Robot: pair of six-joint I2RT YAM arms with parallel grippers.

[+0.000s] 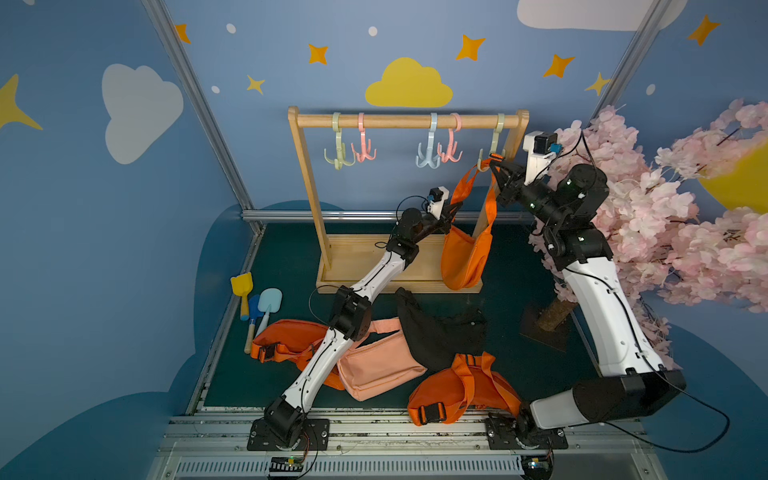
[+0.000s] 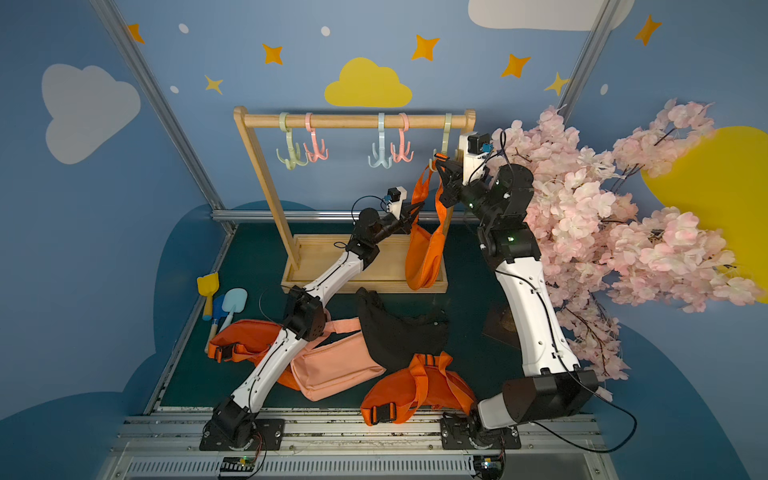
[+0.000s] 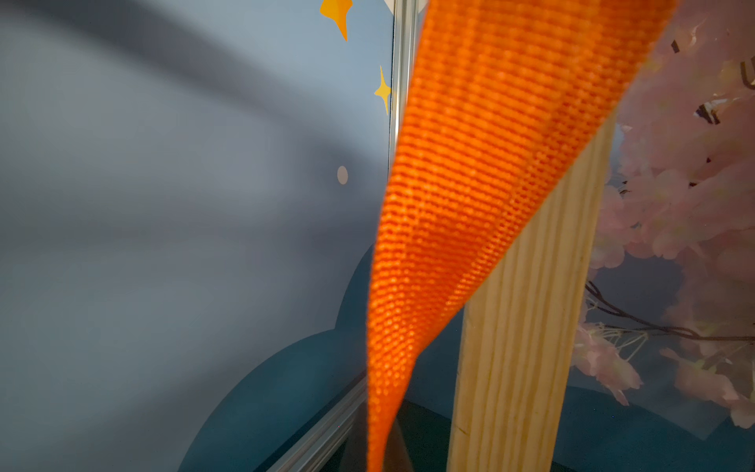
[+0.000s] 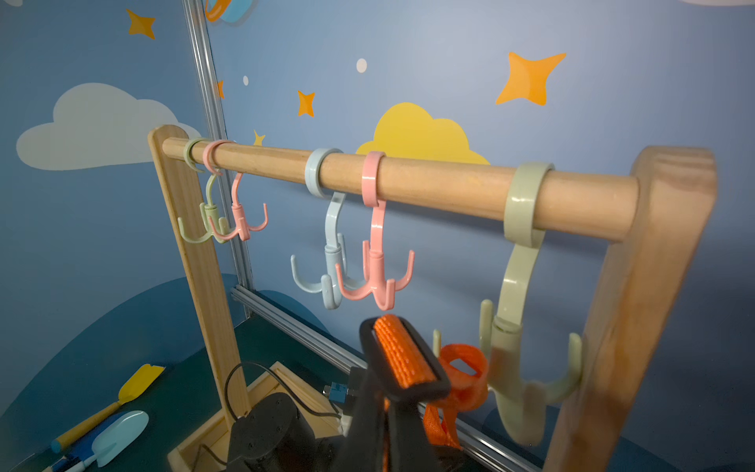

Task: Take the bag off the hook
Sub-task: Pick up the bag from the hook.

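Right arm (image 1: 602, 307) stretches upward, tool (image 1: 494, 161) clamping strap (image 1: 493, 199) beside hook (image 1: 496, 137).

No text, label, brand or number can be read anywhere. The hanging orange bag (image 1: 463, 257), the green hook (image 4: 519, 253), the wooden rack (image 1: 407, 121) and the blue walls (image 1: 291, 62) show no legible writing; the walls carry only painted stars and clouds.

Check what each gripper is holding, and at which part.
Both hold the hanging orange bag by its strap: right gripper at the black buckle beside the green hook, left gripper lower down the strap.
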